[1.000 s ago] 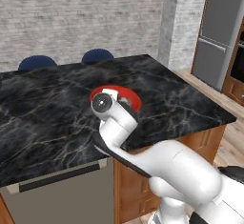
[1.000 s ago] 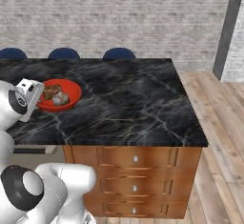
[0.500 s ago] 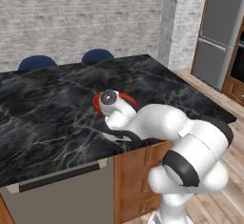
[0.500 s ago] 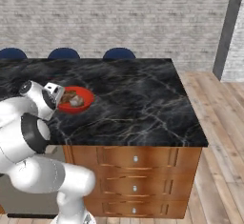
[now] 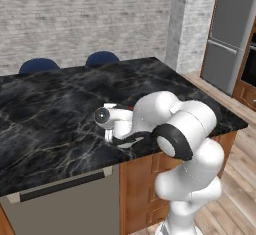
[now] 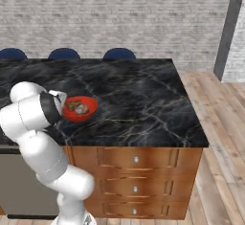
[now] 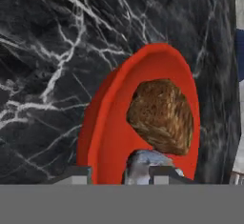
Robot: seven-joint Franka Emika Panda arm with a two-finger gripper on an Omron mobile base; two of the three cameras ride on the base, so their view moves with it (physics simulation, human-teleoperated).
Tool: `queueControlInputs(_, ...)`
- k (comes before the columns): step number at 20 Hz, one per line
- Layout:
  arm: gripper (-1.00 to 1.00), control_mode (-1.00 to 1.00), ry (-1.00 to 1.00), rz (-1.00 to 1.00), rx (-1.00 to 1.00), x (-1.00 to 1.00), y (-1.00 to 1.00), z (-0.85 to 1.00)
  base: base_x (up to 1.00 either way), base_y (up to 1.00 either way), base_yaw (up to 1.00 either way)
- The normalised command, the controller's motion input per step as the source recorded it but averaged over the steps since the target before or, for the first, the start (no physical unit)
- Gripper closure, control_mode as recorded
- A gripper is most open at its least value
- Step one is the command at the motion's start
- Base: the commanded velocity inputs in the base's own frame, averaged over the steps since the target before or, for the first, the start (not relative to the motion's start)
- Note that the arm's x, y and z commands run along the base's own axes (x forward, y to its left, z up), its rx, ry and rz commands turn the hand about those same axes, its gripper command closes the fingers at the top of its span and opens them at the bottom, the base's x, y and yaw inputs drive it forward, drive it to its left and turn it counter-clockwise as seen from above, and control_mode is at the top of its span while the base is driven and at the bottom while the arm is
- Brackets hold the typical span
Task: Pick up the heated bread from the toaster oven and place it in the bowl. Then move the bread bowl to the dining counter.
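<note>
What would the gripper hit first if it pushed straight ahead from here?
Probably the pale roll lying in the red bowl, right ahead of the gripper; the brown bread lies just beyond. Depth is hard to judge.

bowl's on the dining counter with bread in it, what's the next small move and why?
Probably finish opening and back the gripper off. The red bowl already sits flat on the dining counter with the brown bread inside, and the fingertips straddle its near rim.

Blue stools [image 6: 118, 53] behind counter; fridge [image 5: 226, 34] far right; grey roll [image 7: 143, 163] beside brown piece.
</note>
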Motion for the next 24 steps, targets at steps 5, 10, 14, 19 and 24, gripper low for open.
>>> queueControlInputs(5,-1.00,-1.00,0.07,0.00,0.01,-1.00,0.40,0.69,0.00,0.00,0.00)
queueControlInputs(10,-1.00,-1.00,0.03,0.00,0.03,-1.00,0.26,0.93,0.00,0.00,0.00)
queueControlInputs(14,-1.00,-1.00,-0.13,0.00,0.08,-1.00,-0.47,0.70,0.00,0.00,0.00)
queueControlInputs(19,-1.00,-1.00,-0.31,0.00,0.17,-1.00,-1.00,0.16,0.00,0.00,0.00)
queueControlInputs(24,-1.00,-1.00,-0.15,-0.08,0.21,-0.96,-0.89,0.01,0.00,0.00,0.00)
